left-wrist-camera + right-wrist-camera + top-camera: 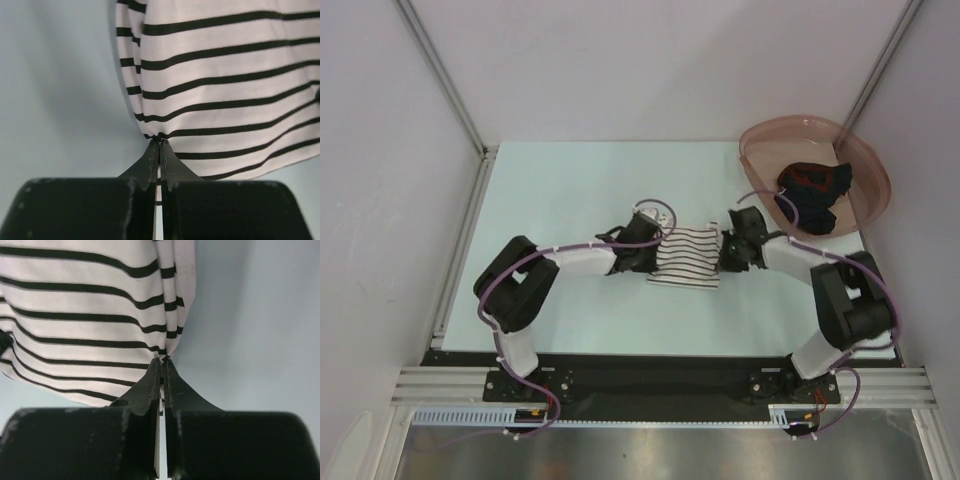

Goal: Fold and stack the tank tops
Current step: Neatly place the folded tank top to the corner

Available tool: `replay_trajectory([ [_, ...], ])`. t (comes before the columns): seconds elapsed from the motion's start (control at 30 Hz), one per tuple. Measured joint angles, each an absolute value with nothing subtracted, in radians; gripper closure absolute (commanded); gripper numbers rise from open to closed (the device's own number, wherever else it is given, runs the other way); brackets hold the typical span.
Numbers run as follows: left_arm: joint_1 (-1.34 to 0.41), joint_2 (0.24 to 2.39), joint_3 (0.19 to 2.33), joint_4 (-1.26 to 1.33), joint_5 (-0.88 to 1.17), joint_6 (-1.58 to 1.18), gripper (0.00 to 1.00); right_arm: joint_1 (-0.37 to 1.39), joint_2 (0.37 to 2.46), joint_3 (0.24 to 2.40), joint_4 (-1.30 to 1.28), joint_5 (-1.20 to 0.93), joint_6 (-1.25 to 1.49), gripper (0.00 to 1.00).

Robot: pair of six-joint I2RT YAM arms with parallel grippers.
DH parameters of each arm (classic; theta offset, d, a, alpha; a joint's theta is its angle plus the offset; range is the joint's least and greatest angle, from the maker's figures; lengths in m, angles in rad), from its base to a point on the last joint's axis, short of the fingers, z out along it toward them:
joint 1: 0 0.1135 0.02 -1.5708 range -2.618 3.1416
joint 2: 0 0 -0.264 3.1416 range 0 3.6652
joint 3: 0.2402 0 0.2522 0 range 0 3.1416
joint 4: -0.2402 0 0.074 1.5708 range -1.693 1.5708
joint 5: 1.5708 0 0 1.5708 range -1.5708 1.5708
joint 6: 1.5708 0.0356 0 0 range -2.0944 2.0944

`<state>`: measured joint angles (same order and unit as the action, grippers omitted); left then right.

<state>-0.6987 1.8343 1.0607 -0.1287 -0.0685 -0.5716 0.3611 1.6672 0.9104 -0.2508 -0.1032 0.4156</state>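
Presently, item one: striped tank top (687,257), white with thin black stripes, lying as a folded, roughly square packet on the pale table (570,190), near its middle and directly between the two arms. Its stripes run left to right, from one pincer to the other; no clear long axis shows, the width being only slightly greater than the depth. Left gripper (658,258): at the packet's left edge, jaws closed, pinching a bunched fold of striped cloth at the fingertips; the wrist view shows the fabric fanning up and to the right from the pinch. Right gripper (723,250): at the opposite, right edge, jaws likewise closed on a fold of the same cloth, which spreads up and to the left. Item two: dark tank top (812,195) with red parts, crumpled inside the pink basin (876,185) at the table's far right corner, well apart from both pincers.
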Motion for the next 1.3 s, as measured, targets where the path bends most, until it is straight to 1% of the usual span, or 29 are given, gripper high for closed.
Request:
replay_trajectory([
  [0.1,-0.826,1.825,1.053,-0.136,-0.078,-0.596,1.00,0.310,1.496,0.737,-0.258,-0.099,0.472,1.00],
  [0.23,-0.955,1.825,1.053,-0.136,-0.082,-0.629,1.00,0.279,1.208,0.537,-0.302,-0.020,0.595,1.00],
  [0.37,-1.018,1.847,1.071,-0.126,-0.078,-0.657,0.99,0.226,1.004,0.453,-0.384,0.070,0.683,1.00],
  [0.47,-1.056,1.903,1.133,-0.101,-0.077,-0.682,0.96,0.131,0.926,0.439,-0.427,0.094,0.699,1.00],
  [0.53,-1.084,1.935,1.170,-0.085,-0.078,-0.694,0.90,0.079,0.918,0.439,-0.439,0.107,0.699,1.00],
  [0.57,-1.100,1.950,1.185,-0.077,-0.078,-0.704,0.87,0.063,0.920,0.439,-0.444,0.117,0.699,0.97],
  [0.6,-1.115,1.963,1.196,-0.068,-0.080,-0.712,0.84,0.046,0.929,0.440,-0.449,0.125,0.699,0.67],
  [0.63,-1.130,1.972,1.206,-0.063,-0.084,-0.723,0.82,0.032,0.942,0.442,-0.454,0.136,0.706,0.49],
  [0.67,-1.143,1.980,1.216,-0.060,-0.087,-0.734,0.79,0.020,0.958,0.448,-0.464,0.154,0.707,0.39],
  [0.7,-1.154,1.990,1.227,-0.059,-0.088,-0.743,0.67,0.005,0.978,0.457,-0.476,0.170,0.710,0.33],
  [0.77,-1.168,2.007,1.248,-0.051,-0.093,-0.756,0.50,-0.012,1.005,0.476,-0.491,0.203,0.700,0.31],
  [0.8,-1.173,2.010,1.253,-0.043,-0.094,-0.767,0.35,-0.020,1.009,0.484,-0.493,0.213,0.695,0.34],
  [0.83,-1.178,2.010,1.253,-0.034,-0.099,-0.774,0.29,-0.028,1.010,0.490,-0.495,0.220,0.686,0.35],
  [0.9,-1.184,1.996,1.235,0.001,-0.113,-0.795,0.22,-0.036,1.009,0.510,-0.501,0.229,0.670,0.35],
  [0.97,-1.185,1.964,1.187,0.027,-0.136,-0.804,0.20,-0.038,1.008,0.533,-0.506,0.237,0.656,0.35],
  [1.07,-1.179,1.885,1.093,0.017,-0.183,-0.804,0.19,-0.039,1.007,0.559,-0.503,0.239,0.646,0.34],
  [1.13,-1.174,1.831,1.041,0.000,-0.206,-0.804,0.19,-0.039,1.007,0.562,-0.503,0.228,0.648,0.39],
  [1.17,-1.172,1.805,1.023,-0.011,-0.216,-0.803,0.19,-0.039,1.007,0.562,-0.506,0.220,0.657,0.39],
  [1.2,-1.170,1.781,1.008,-0.022,-0.224,-0.803,0.19,-0.039,1.007,0.562,-0.509,0.213,0.674,0.31],
  [1.23,-1.168,1.755,0.996,-0.032,-0.233,-0.802,0.19,-0.036,1.007,0.562,-0.516,0.211,0.698,0.29],
  [1.3,-1.163,1.703,0.976,-0.047,-0.244,-0.799,0.19,-0.020,0.999,0.567,-0.545,0.218,0.744,0.29],
])
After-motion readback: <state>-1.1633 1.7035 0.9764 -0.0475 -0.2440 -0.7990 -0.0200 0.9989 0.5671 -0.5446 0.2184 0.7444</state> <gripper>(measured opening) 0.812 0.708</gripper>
